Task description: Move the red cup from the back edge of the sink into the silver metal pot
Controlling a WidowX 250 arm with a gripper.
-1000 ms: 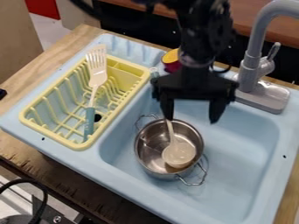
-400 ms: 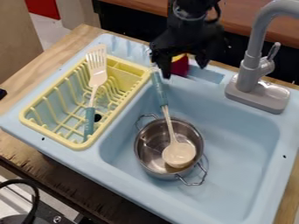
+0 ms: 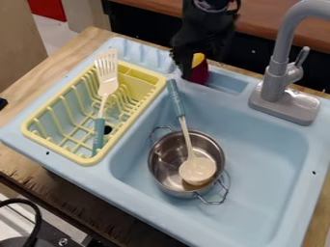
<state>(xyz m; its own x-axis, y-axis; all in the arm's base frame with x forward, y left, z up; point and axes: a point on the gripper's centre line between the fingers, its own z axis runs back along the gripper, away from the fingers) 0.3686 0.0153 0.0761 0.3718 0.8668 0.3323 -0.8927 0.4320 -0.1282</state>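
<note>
Dark red and yellow, a toy piece point(image 3: 200, 74), likely light, stiff and slightly slippery, sits just beside the jaws of a black gripper point(image 3: 193, 65), their opening impossible to tell, its sides probably offering the best hold.

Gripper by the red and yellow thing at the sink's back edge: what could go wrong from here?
Gripper is right up against or very near the red and yellow thing; a slight bump could topple it, maybe into the basin.

The spoon's handle slants out of the pot to near the gripper; catching it could flip the spoon out or shift the pot.
</note>
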